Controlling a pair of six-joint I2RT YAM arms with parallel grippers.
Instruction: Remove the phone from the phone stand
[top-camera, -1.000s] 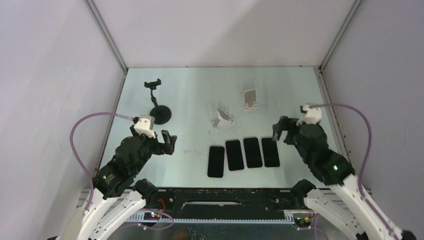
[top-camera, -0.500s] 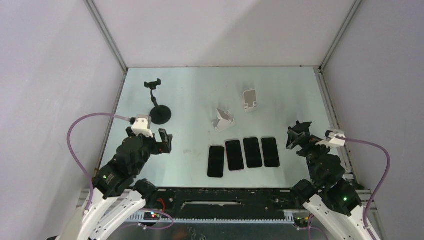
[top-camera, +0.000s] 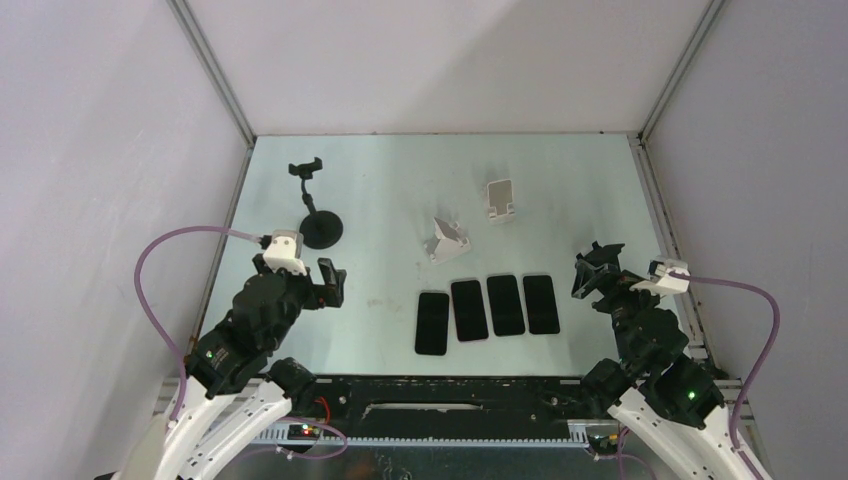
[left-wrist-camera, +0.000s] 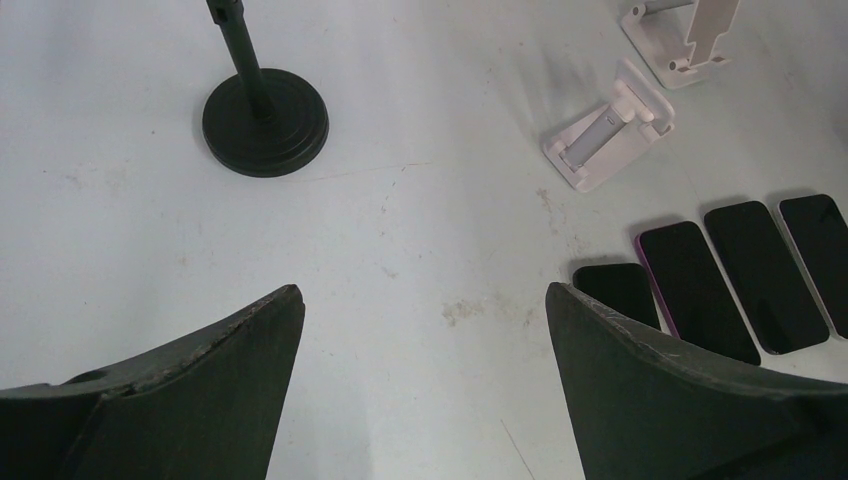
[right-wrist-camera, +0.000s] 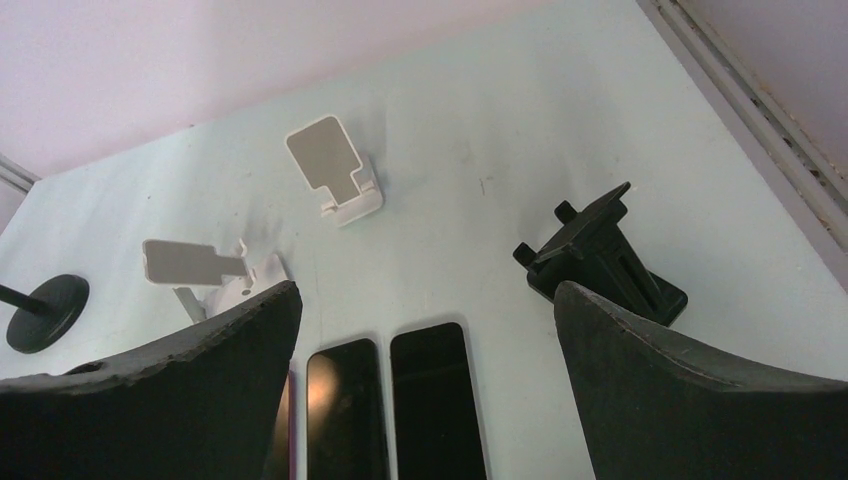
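Observation:
Several dark phones (top-camera: 487, 310) lie flat in a row on the table (top-camera: 390, 200), none on a stand. They also show in the left wrist view (left-wrist-camera: 735, 280) and the right wrist view (right-wrist-camera: 435, 400). A small black stand (top-camera: 596, 268) sits empty at the right, just ahead of my right gripper (top-camera: 612, 292); it also shows in the right wrist view (right-wrist-camera: 600, 255). The right gripper (right-wrist-camera: 426, 290) is open and empty. My left gripper (top-camera: 335, 283) hovers left of the phones; in its wrist view (left-wrist-camera: 422, 292) it is open and empty over bare table.
A black gooseneck stand (top-camera: 320, 228) stands empty at the back left, its base also in the left wrist view (left-wrist-camera: 265, 125). Two white folding stands (top-camera: 447, 240) (top-camera: 502, 200) sit empty behind the phones. Grey walls enclose the table on three sides.
My right arm has pulled back toward the near right, away from the phone row, uncovering the black stand. It has held still for the last half second. The left gripper shifted slightly.

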